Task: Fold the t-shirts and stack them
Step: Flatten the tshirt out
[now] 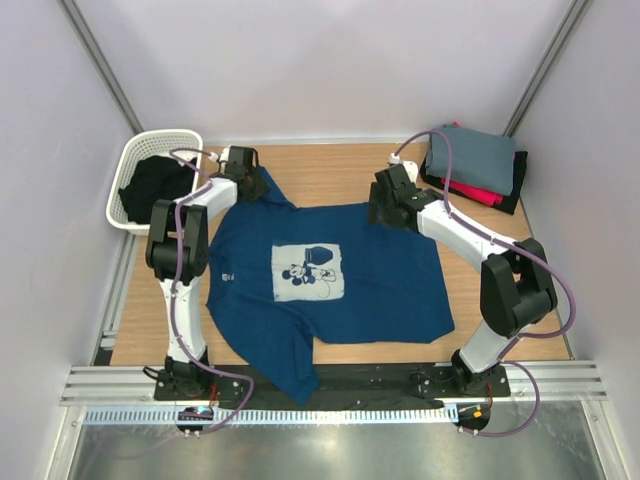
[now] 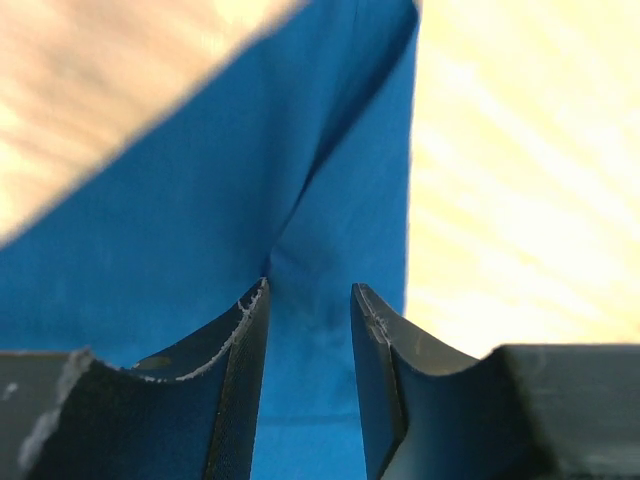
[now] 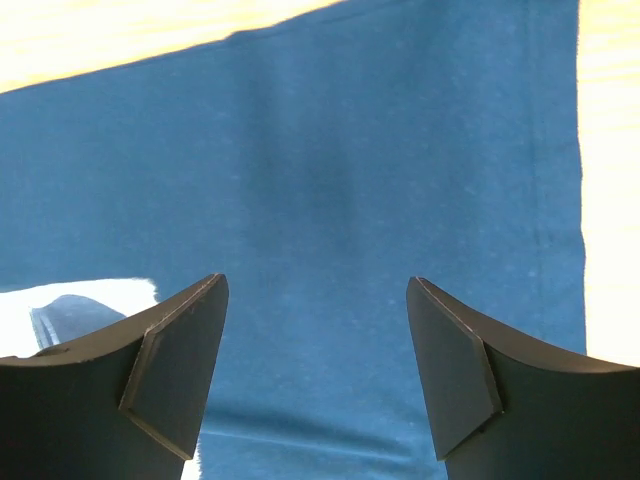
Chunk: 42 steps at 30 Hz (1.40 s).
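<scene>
So the navy blue t-shirt (image 1: 330,280) is lying spread out flat on the wooden tabletop (image 1: 330,170), chest side up, with the pale square Mickey Mouse print (image 1: 307,272) roughly in the middle. The collar end points toward the left side and the hem toward the right. One sleeve sticks out at the far left, and the other droops down to the near edge by the arm bases. The left pincer (image 1: 243,165) is down on that far sleeve, right beside the white laundry basket (image 1: 165,133), which has some black clothing (image 1: 150,185) piled in it. In the left wrist view its fingers (image 2: 245,380) are pulled in close with only a narrow gap. Blue cloth shows in the gap, and a crease runs up from the tip of one finger. Honestly I can't tell whether it's actually got hold of the fabric or not. The right pincer (image 1: 380,205) sits over the far edge of the shirt near the hem corner, and its fingers (image 3: 175,370) are spread wide, gripping nothing, just plain blue cloth under them. Over in the far right corner there's the stack of folded tees (image 1: 472,155), grey on top, red under it, black at the bottom, well apart from the blue one.
</scene>
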### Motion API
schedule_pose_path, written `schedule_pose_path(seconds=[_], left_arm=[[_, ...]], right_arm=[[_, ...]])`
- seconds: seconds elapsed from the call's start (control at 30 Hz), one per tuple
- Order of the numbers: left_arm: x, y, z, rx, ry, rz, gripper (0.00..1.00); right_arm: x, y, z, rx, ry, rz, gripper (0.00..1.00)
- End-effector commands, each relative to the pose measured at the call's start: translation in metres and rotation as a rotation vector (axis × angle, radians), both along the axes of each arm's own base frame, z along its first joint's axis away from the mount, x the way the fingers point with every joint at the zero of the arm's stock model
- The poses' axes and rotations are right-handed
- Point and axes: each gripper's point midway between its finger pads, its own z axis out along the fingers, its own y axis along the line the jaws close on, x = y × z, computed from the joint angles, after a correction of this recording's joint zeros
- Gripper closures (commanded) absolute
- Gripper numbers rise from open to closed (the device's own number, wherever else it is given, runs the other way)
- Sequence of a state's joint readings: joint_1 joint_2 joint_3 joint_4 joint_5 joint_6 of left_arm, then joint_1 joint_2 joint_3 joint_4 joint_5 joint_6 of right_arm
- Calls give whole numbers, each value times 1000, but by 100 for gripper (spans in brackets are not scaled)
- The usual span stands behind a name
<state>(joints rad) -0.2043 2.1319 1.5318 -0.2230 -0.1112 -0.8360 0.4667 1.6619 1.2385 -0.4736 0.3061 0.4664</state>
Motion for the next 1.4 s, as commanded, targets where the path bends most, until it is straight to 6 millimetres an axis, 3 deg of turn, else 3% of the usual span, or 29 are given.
schedule_pose_path(seconds=[0.0, 0.3, 0.37, 0.63, 0.93, 1.2, 1.37], left_arm=[[34, 3, 30, -65, -116, 29, 61], [38, 4, 15, -83, -93, 28, 61], [34, 6, 14, -78, -82, 29, 55], [13, 13, 35, -34, -98, 10, 51], [16, 6, 17, -62, -66, -7, 58], [20, 4, 15, -72, -58, -6, 67], [22, 1, 10, -84, -43, -8, 67]], right_arm=[[4, -4, 26, 28, -73, -23, 22], [9, -10, 13, 11, -41, -37, 22], [8, -13, 13, 10, -40, -42, 22], [8, -15, 6, 29, -12, -37, 22], [3, -21, 3, 20, -5, -47, 22], [4, -26, 7, 18, -10, -62, 24], [4, -29, 5, 15, 3, -66, 24]])
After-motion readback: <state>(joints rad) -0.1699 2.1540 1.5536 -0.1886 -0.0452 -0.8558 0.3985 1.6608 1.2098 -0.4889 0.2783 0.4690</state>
